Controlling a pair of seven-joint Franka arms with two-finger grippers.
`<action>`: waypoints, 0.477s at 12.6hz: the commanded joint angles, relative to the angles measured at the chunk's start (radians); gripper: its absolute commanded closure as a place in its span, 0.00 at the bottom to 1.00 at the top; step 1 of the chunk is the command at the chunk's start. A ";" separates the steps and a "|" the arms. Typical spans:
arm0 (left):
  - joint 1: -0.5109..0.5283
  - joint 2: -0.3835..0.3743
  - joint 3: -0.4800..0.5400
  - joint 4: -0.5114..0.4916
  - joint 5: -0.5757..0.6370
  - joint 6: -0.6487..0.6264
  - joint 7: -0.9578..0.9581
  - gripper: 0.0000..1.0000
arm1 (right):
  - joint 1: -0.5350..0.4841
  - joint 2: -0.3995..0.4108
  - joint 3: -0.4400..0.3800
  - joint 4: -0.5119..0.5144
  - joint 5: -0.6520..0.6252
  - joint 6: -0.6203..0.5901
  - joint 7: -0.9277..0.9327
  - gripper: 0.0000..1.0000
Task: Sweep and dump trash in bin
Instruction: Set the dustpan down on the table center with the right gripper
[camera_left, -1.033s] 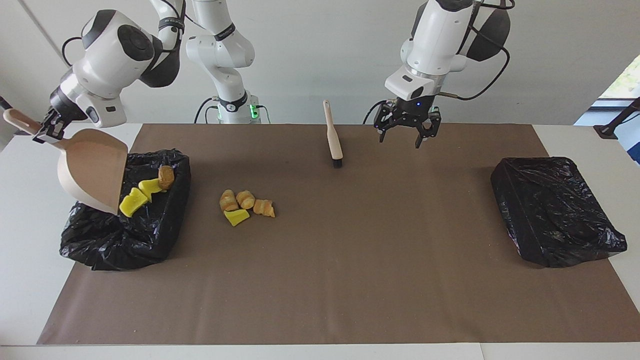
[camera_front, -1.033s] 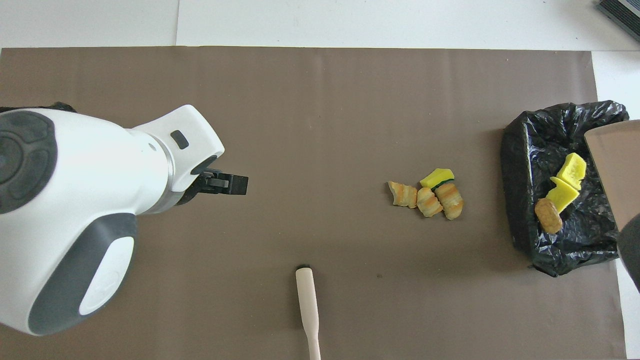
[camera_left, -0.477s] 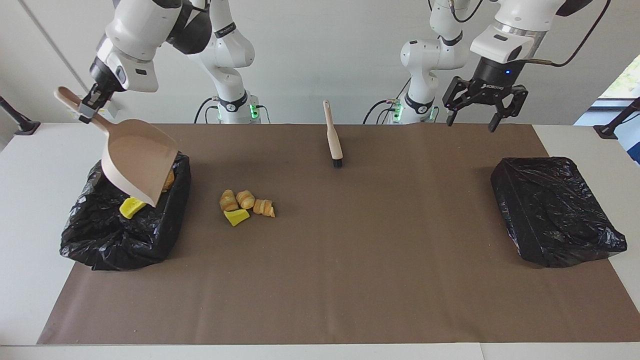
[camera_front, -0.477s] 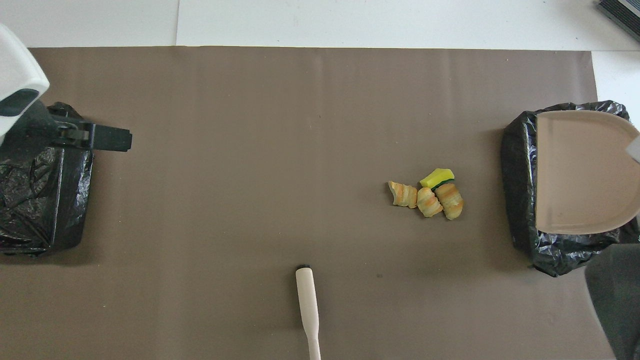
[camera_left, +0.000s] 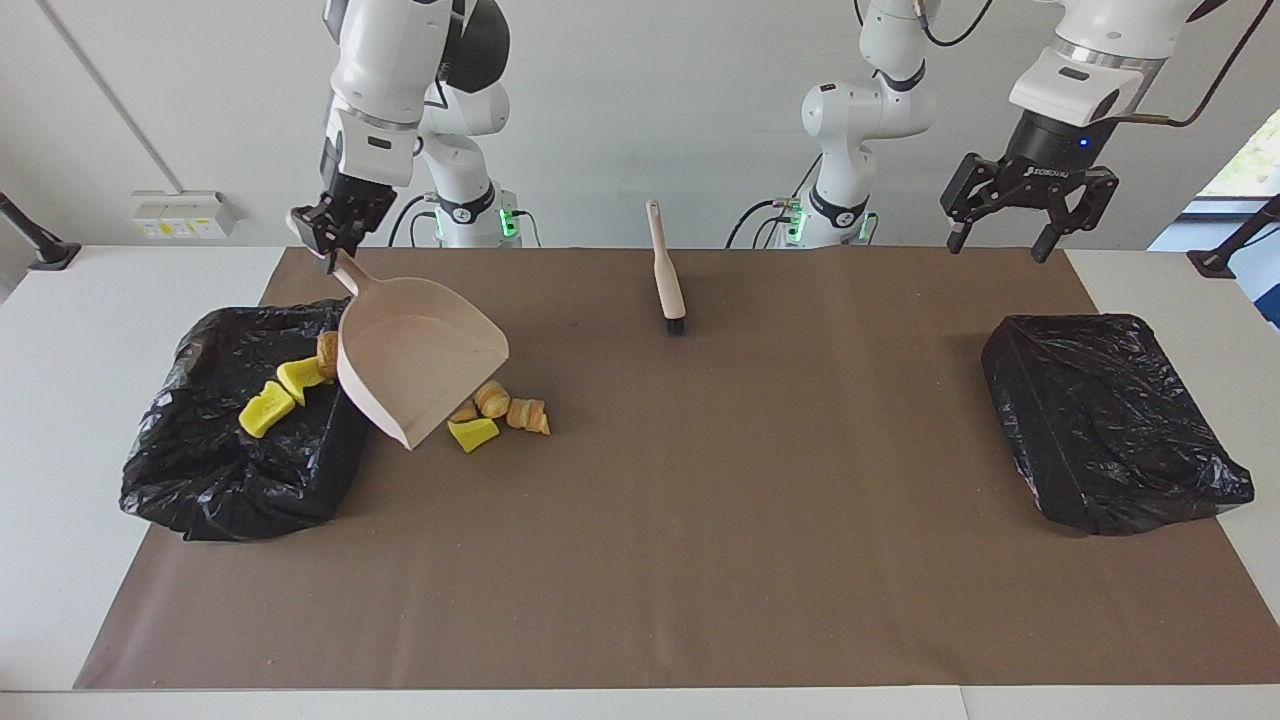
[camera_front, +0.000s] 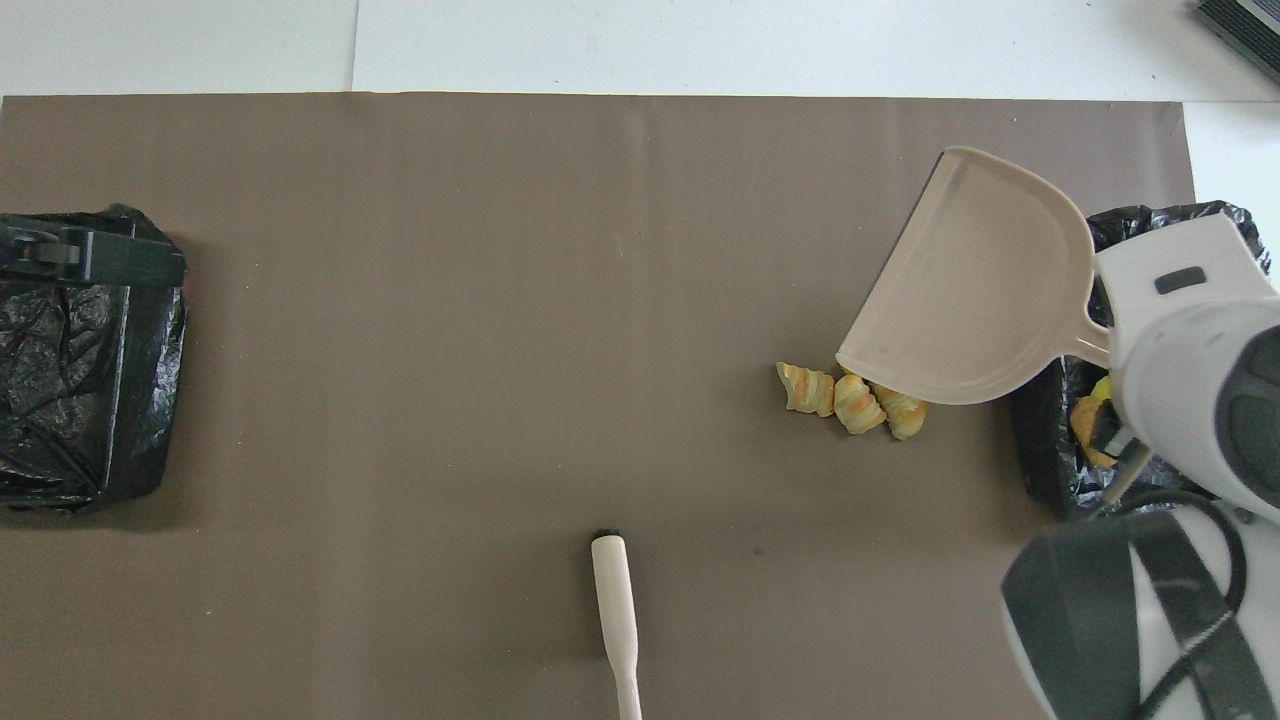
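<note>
The trash (camera_left: 497, 412) lies on the counter beside the bin (camera_left: 245, 430); right gripper (camera_left: 335, 238), fingers clamped on the dustpan (camera_left: 420, 375), should lower its lip flat beside it, while left gripper (camera_left: 1030, 205) waits, fingers apart.

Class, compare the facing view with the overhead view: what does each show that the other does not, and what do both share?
Only the facing view shows the yellow foam wedge on the mat and the two yellow wedges in the black bag-lined bin.

Only the overhead view shows the dark ribbed object on the white table strip farthest from the robots.

Both share the raised pale pink plastic dustpan, golden-brown striped croissant-like pieces, beige-handled brush, second black-bagged bin and brown paper mat.
</note>
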 joint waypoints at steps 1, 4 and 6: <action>0.049 0.016 -0.014 0.033 0.017 -0.020 0.057 0.00 | 0.044 0.151 0.054 0.102 0.055 -0.001 0.308 1.00; 0.021 0.012 0.075 0.033 0.017 -0.029 0.058 0.00 | 0.179 0.318 0.054 0.177 0.066 0.020 0.706 1.00; -0.086 0.013 0.177 0.033 0.017 -0.039 0.058 0.00 | 0.207 0.462 0.056 0.330 0.091 0.022 0.881 1.00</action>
